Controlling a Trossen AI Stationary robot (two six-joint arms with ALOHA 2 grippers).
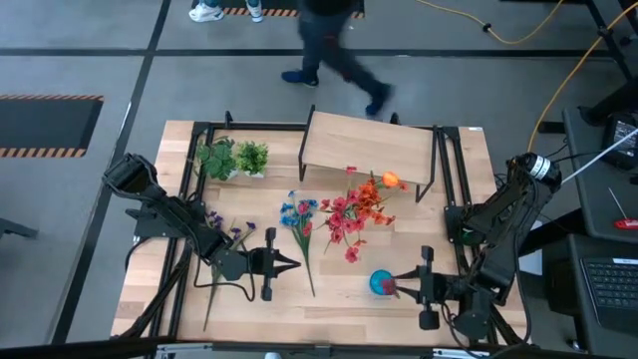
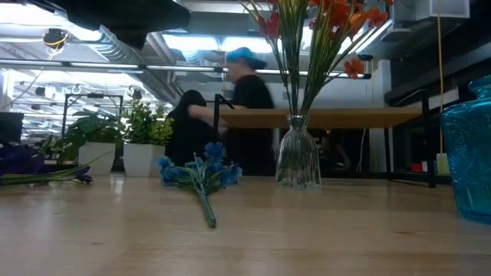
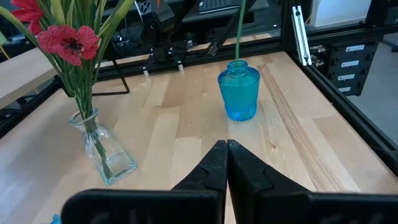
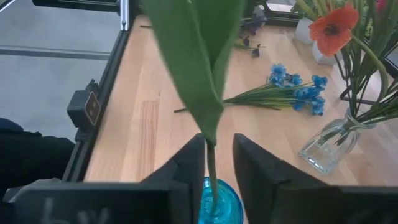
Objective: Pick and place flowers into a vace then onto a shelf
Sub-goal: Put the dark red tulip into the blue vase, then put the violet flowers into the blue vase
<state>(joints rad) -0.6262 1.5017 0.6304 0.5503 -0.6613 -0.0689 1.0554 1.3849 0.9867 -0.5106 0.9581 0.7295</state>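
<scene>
Holding: nothing; our right claw (image 4: 217, 163) is open around a flower stem (image 4: 212, 171) in the blue vase (image 3: 239, 91).
Left claw (image 3: 226, 151): pressed together, well left of the blue vase.
Risk: we could tip it.

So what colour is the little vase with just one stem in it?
Blue vase, clearest in the left wrist view.

1. Open bench (image 1: 339, 299) lies between the left gripper (image 1: 289, 264) and the blue vase (image 1: 382, 283); nothing stands in that stretch.
2. The blue flowers (image 1: 300, 221) lie flat across the middle, stems pointing to the near edge.
3. The clear vase (image 3: 106, 149) of red and orange flowers (image 1: 357, 214) stands tall in front of the shelf (image 1: 369, 145), blocking a straight approach to it.
4. The right gripper (image 1: 417, 282) is open around the green stem (image 4: 208, 93) in the blue vase's mouth.
5. The purple flowers (image 1: 221, 234) lie beneath the left arm.
6. Two potted plants (image 1: 232, 158) fill the far left corner beside the shelf.
</scene>
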